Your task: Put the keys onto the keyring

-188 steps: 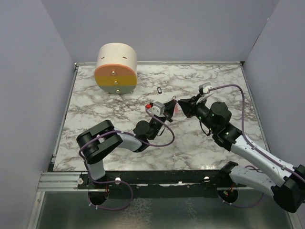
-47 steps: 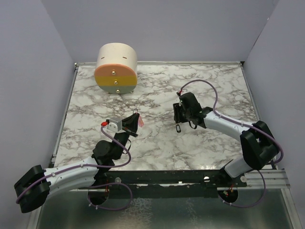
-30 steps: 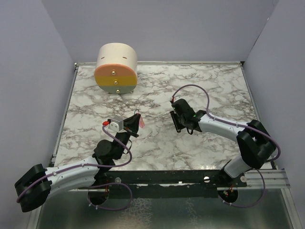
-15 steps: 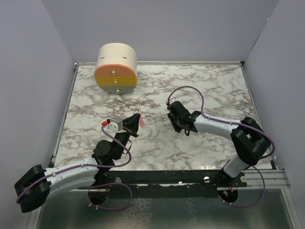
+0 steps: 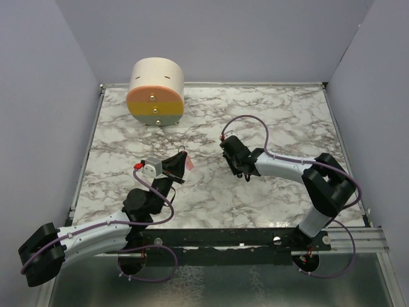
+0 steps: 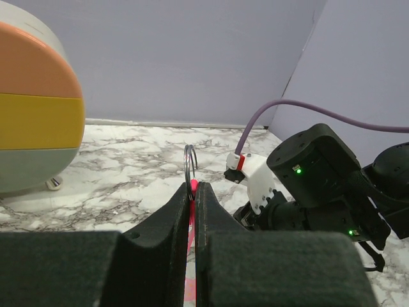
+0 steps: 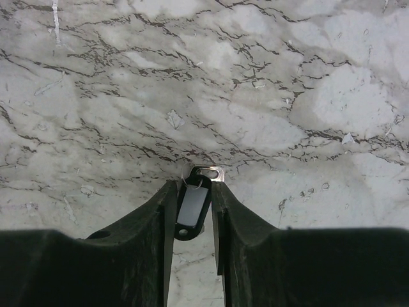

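One broad counter [image 5: 281, 115] of white marble with grey veins fills the floor of the booth, its surface smooth and glossy. By its far left corner stands a drum-shaped box [image 5: 156, 91], matte and rounded, with a flat front face banded cream, orange, yellow and pale green and small metal studs down the middle.

Both arms reach in from the near edge, each with white shells, black joints and a purple cable. The left gripper [image 5: 183, 163] sits left of centre, roughly midway between the near and far edges. Its matte black fingers are pressed together on the keys [image 6: 192, 187], a flat bright pink tag hanging from between them, with a thin wire ring [image 6: 190, 163] of shiny metal standing at its top end.

The right gripper [image 5: 231, 153] sits close to the counter's centre, pointing down at the marble. Its fingers are closing on the two long sides of the keyring [image 7: 193, 208], a small black oval loop with a pale grey centre, which has a little silver clasp [image 7: 207, 171] at its outer end, just past the fingertips.
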{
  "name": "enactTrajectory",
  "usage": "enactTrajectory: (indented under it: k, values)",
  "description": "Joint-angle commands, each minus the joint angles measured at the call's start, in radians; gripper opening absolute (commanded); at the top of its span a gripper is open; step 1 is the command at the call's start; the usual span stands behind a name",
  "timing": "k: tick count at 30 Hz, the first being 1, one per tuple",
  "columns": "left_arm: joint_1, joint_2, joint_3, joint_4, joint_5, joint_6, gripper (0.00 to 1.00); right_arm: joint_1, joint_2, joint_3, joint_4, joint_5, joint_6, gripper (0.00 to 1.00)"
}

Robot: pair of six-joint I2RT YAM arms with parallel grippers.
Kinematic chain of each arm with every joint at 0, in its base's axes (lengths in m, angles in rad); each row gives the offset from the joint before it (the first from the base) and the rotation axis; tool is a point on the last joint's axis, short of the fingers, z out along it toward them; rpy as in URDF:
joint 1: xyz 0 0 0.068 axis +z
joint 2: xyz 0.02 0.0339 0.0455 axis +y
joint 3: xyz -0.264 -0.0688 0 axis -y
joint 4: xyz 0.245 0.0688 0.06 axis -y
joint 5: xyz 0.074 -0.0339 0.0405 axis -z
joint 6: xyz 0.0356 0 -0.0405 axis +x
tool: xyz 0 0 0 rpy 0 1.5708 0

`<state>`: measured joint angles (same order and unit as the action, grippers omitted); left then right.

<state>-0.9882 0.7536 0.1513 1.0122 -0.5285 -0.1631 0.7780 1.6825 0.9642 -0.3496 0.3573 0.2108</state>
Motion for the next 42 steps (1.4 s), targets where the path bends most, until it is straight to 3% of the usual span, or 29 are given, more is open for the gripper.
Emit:
enactTrajectory:
  k: [1, 37, 42]
  values:
    - [0.005, -0.016, -0.004, 0.005, -0.005, 0.014, 0.0, 0.008, 0.015, 0.034, 0.024, 0.053, -0.002, 0.28]
    - [0.005, -0.034, -0.009, -0.003, -0.011, 0.017, 0.0, 0.009, 0.041, 0.041, 0.031, 0.084, 0.009, 0.15]
    - [0.005, -0.036, -0.01, -0.004, -0.011, 0.019, 0.0, 0.009, 0.036, 0.041, 0.034, 0.085, 0.008, 0.05]
